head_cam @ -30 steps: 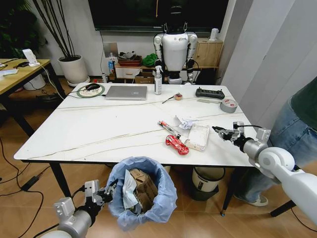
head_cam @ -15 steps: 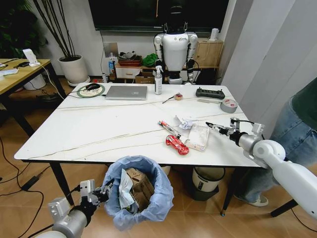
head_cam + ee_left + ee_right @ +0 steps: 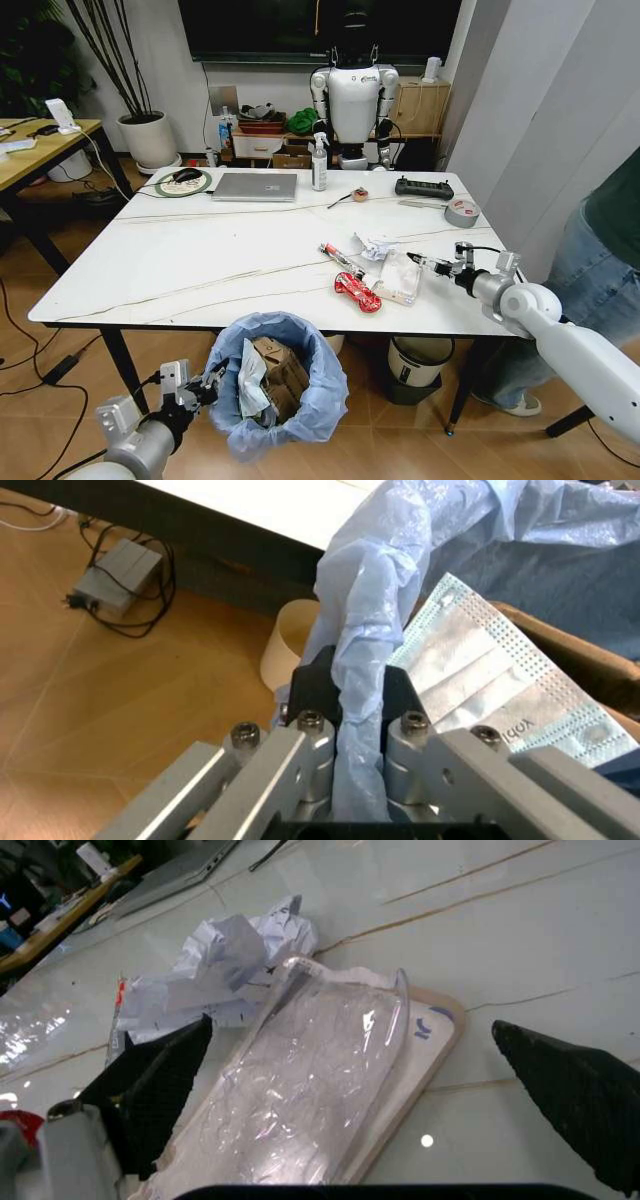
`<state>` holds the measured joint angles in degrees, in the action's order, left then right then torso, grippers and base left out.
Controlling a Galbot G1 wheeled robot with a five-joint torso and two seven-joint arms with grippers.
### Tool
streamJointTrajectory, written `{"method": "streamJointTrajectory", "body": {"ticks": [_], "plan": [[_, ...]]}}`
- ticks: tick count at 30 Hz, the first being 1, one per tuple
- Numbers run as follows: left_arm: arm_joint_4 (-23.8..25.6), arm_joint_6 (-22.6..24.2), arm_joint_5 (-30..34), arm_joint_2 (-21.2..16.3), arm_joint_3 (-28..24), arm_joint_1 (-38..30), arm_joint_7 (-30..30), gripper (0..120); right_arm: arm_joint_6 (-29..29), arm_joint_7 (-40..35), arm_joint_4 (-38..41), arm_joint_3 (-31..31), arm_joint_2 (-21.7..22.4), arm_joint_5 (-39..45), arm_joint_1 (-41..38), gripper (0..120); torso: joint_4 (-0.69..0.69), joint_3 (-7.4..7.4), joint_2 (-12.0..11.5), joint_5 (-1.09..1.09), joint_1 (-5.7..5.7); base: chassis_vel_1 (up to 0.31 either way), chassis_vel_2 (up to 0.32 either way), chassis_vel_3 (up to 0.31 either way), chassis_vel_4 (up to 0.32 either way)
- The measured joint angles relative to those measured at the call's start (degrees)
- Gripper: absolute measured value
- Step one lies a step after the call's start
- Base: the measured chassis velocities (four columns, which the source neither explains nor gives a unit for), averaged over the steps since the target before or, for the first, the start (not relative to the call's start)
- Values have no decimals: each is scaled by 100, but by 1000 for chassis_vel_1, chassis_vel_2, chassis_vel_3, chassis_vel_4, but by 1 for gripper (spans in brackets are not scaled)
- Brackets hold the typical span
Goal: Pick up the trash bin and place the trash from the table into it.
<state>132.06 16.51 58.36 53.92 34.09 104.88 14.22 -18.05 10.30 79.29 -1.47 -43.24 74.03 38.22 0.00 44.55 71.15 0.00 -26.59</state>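
Note:
The trash bin (image 3: 270,385), lined with a light-blue bag (image 3: 380,592), hangs below the table's front edge. My left gripper (image 3: 205,390) is shut on the bag's rim (image 3: 350,697). Brown cardboard (image 3: 285,368) and a white-and-blue face mask (image 3: 500,682) lie inside. On the white table (image 3: 200,250) lie a clear plastic package (image 3: 398,277), a red wrapper (image 3: 357,291) and crumpled paper (image 3: 378,248). My right gripper (image 3: 425,265) is open at the package's right edge. Its fingers straddle the package (image 3: 320,1080) just above the tabletop, with the crumpled paper (image 3: 230,960) beyond.
A silver laptop (image 3: 255,187), spray bottle (image 3: 319,163), black controller (image 3: 424,187) and grey tape roll (image 3: 461,212) sit at the table's far side. A cream bucket (image 3: 420,362) stands under the table. A person's legs (image 3: 600,260) are at the right.
My right gripper has moved left across the table up to the clear package. The bin and left gripper have drifted slightly left.

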Motion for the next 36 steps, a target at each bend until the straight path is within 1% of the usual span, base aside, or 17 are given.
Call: {"method": "streamJointTrajectory", "body": {"ticks": [5,36], "plan": [[-15,0,1,14,-37,-39,0,2,7,-5,35,-137,-39,-63,-24,100,0,0,0,0,0,0,0,0,0],[-57,-5,8,40,-63,-90,-9,2,95,-13,74,-467,-168,-152,-224,100,1,0,0,0,0,0,0,0,0]]}}
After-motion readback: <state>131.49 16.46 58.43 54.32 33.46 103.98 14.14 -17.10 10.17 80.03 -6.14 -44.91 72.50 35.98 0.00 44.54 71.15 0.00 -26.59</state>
